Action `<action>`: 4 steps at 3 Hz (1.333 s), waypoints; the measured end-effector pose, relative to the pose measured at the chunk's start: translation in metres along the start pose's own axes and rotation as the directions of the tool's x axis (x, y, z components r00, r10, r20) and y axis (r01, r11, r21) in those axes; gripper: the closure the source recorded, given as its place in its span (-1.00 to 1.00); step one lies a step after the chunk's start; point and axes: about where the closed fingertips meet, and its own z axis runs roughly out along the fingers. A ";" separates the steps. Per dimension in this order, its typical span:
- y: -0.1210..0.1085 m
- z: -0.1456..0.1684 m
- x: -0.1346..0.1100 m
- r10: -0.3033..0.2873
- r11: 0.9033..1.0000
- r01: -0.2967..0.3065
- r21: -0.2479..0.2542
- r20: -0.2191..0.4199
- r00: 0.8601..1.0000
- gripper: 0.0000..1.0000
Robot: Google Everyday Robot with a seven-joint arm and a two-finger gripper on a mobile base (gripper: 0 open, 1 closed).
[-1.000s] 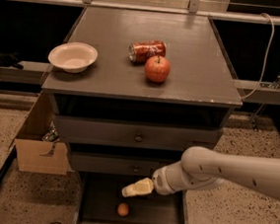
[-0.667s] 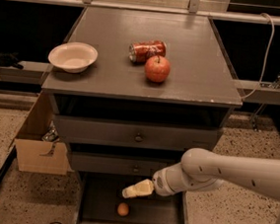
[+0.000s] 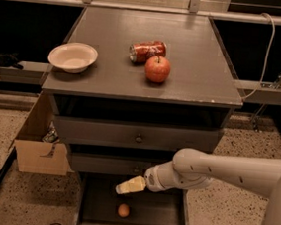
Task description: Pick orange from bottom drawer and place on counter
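The orange (image 3: 123, 210) is a small round fruit lying in the open bottom drawer (image 3: 96, 215), on its dark floor near the middle. My gripper (image 3: 128, 186) hangs over the drawer, a little above the orange, at the end of the white arm that comes in from the right. The counter (image 3: 195, 55) is the flat grey top of the cabinet, above the two upper drawers.
On the counter stand a white bowl (image 3: 73, 56), a lying red can (image 3: 147, 51) and a red apple (image 3: 157, 69). A cardboard box (image 3: 40, 147) stands on the floor left of the cabinet. The middle drawer's knob (image 3: 138, 138) is just above my arm.
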 end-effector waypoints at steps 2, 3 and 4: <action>-0.030 0.034 0.014 -0.081 0.997 0.080 0.017 0.094 0.992 -1.00; -0.062 0.035 0.015 -0.107 0.994 0.104 0.030 0.180 0.978 -1.00; -0.063 0.035 0.014 -0.107 0.994 0.103 0.031 0.181 0.978 -1.00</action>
